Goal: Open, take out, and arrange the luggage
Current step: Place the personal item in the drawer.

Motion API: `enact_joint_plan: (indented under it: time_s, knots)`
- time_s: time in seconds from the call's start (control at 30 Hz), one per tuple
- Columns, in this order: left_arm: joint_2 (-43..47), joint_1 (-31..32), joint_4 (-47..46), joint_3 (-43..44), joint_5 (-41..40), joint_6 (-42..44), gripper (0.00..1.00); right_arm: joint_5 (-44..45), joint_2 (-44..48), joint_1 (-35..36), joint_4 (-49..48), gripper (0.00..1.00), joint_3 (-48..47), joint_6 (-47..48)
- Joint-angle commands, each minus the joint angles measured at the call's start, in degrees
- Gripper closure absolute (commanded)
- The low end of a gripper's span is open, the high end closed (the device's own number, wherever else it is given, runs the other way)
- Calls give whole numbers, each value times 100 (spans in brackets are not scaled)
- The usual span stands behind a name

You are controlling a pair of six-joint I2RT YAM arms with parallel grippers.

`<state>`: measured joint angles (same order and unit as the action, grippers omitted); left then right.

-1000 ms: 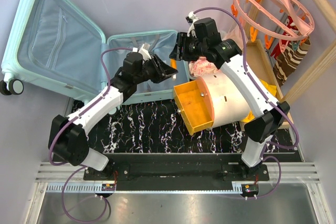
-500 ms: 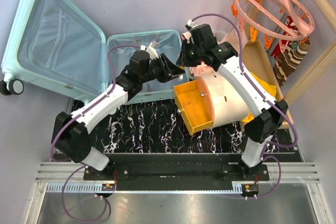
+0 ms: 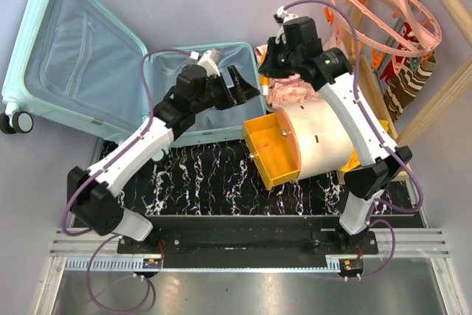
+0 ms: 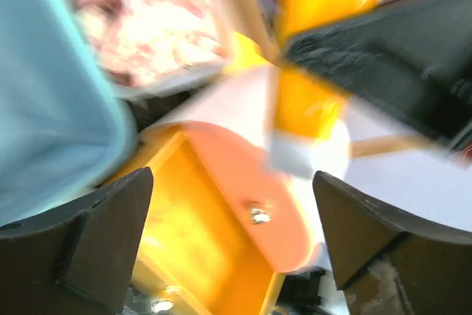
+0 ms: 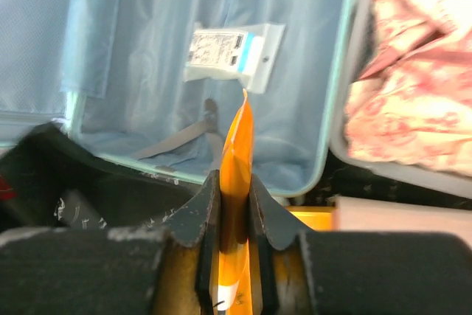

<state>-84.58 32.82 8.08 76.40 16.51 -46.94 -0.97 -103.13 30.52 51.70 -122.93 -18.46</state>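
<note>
Your left gripper (image 3: 242, 86) has just sprung wide and holds nothing. Your right gripper (image 5: 234, 182) has narrowed onto a thin orange packet (image 5: 237, 134), pinched upright between its fingers. That reads as a finished handover, so placing the packet now falls to the right arm. The luggage (image 3: 88, 57) lies open just beyond both grippers, with a white sachet (image 5: 231, 52) in its lined half. A black marbled mat (image 3: 199, 175) runs under the arms. Beside the right gripper sit a floral cloth (image 3: 289, 92), a yellow drawer (image 3: 274, 149) and a pink hanger (image 3: 383, 12).
</note>
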Motion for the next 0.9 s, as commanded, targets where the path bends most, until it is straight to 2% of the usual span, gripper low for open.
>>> enact_joint_plan:
  time_s: [0.0, 0.07, 0.17, 0.33, 0.43, 0.53, 0.63, 0.77, 0.87]
  knots:
    - [1082, 5, 817, 34, -2104, 1221, 1, 106, 65, -231, 462, 89, -802, 518]
    - [1477, -12, 880, -107, -2903, 1485, 1, -139, 39, -231, 821, 89, -803, 659]
    - [1716, -47, 871, -353, -3486, 1626, 1, -464, 196, -231, 1061, 90, -313, 694]
    - [1901, -372, 819, -862, -3497, 995, 1, -737, 829, -178, 1035, 90, 594, 581]
    - [2032, -399, 582, -1065, -3549, 915, 1, -913, 1075, -65, 1149, 90, 1182, 431]
    - [2077, -408, 677, -1101, -4171, 774, 1, -1054, 1225, 103, 1228, 90, 1552, 352]
    - [2129, -416, 809, -1092, -4446, 756, 1, -1037, 1260, 270, 1289, 90, 1632, 343]
    - [2147, -539, 485, -1241, -4035, 809, 1, -783, 1120, 402, 1430, 90, 1553, 343]
    - [1981, -846, 546, -1294, -3455, 283, 1, -397, 866, 533, 1772, 89, 1273, 264]
